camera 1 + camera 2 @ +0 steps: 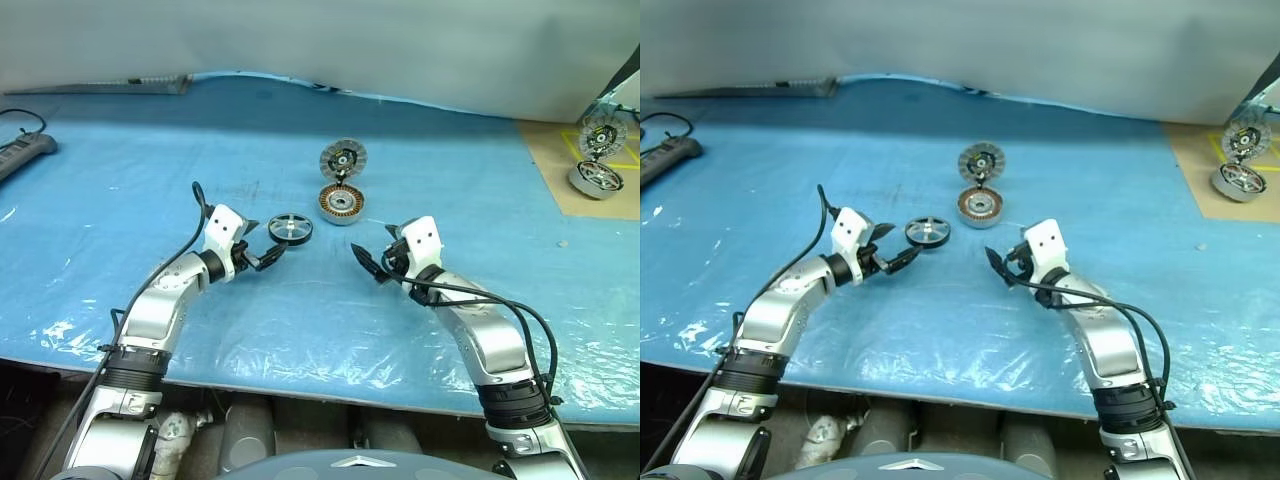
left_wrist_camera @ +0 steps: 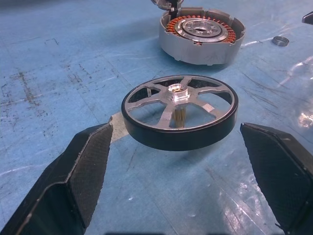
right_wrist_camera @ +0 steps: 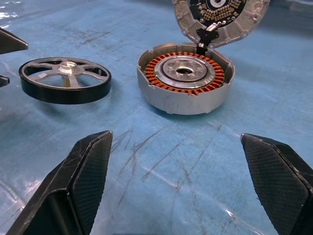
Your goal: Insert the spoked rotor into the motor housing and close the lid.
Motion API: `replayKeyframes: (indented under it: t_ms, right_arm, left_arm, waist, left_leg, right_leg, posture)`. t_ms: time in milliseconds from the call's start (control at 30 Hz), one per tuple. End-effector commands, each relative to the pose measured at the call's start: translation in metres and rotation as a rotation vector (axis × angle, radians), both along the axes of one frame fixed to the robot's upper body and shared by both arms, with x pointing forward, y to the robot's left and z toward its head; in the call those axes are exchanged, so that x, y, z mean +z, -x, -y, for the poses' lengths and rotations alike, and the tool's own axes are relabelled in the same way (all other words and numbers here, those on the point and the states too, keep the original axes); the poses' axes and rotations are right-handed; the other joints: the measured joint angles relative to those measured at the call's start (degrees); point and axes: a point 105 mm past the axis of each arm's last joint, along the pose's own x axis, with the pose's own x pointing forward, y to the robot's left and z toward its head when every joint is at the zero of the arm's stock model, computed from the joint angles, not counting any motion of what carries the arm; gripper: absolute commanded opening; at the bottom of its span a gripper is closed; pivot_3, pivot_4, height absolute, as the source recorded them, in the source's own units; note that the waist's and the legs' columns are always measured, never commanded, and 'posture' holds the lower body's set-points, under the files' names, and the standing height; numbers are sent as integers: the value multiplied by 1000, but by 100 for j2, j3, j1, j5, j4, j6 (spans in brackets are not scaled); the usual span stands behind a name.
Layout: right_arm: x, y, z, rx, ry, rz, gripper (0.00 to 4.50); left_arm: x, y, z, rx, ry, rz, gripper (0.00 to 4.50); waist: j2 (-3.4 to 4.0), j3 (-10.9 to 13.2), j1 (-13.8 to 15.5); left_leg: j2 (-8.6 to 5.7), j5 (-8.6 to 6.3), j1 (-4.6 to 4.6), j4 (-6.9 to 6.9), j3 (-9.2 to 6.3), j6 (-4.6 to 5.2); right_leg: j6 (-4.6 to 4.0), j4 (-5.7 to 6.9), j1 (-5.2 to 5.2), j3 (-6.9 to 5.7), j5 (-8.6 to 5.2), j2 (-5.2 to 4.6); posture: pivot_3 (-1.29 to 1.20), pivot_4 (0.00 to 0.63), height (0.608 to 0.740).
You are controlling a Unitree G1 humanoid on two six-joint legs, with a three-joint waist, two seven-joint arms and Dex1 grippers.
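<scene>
Left wrist view has the left tool wide open, empty, straddling the silver spoked dark-rimmed rotor on the blue desk, so the grab looks next; right tool open too.

The shallow round silver motor housing with its ring of copper windings sits near the middle of the blue plastic-covered table. Just behind it, touching its far rim, the round radially striped lid stands up on edge. To the left of the housing and a little nearer the robot lies the small silver spoked rotor with its dark rim, resting on a short stem. The left gripper hovers just beside the rotor on its near-left side, fingers spread either side without touching. The right gripper is to the near right of the housing, apart from it. Far right of the housing, on a brown board, lies a second silver motor.
</scene>
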Motion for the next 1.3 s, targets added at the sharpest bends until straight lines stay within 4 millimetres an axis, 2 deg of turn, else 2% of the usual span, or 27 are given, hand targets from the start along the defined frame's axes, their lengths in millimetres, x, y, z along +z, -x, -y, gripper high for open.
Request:
replayKeyframes:
  t_ms: [33, 800, 933, 1300]
  right_arm:
    - [13, -4, 5, -26, -8, 51, 4461]
    - [12, -10, 5, -28, 19, 36, 4461]
    - [25, -14, -1, 14, 33, 51, 4461]
    - [50, -47, -28, 200, 297, -39, 4461]
  left_arm:
    - [15, 0, 0, -5, 10, 59, 4479]
    - [16, 0, 2, -12, 12, 62, 4479]
    - [15, 0, 3, -15, 13, 61, 4479]
    - [13, 1, 12, -44, 12, 63, 4479]
  waist:
    - [0, 0, 0]
    - [0, 0, -1]
    - [0, 0, -2]
    - [0, 0, -5]
  left_leg:
    - [0, 0, 0, 0, 0, 0]
    - [0, 0, 0, 0, 0, 0]
    - [-2, 0, 0, 1, 0, 0]
    - [-15, 0, 2, 11, -2, -1]
  right_leg:
    - [0, 0, 0, 0, 0, 0]
    - [0, 1, 0, 0, 0, 0]
    - [0, 3, 0, 0, 0, 0]
    - [-1, 27, -3, 2, 0, 0]
  posture:
    - [0, 150, 740]
    - [0, 150, 740]
    - [0, 150, 740]
    - [0, 150, 740]
